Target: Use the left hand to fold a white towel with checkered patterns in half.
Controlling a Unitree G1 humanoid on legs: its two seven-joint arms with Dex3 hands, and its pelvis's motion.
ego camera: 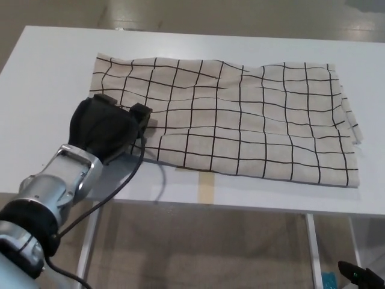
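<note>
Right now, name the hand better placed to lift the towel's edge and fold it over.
Left. The left hand already rests on the towel at its near-left edge; only the right hand's fingertips show, at the bottom right corner.

One head view, looking down and forward

You see from the robot's head, tilted down over the near edge of the white table (54,66); the far edge sits near the top, floor shows beyond and below, and the left hand (105,129) enters close from the near left.

left robot hand (108,129) is curled knuckles-up, fingers bent down, its silver forearm (51,192) angling up from lower left.
</note>
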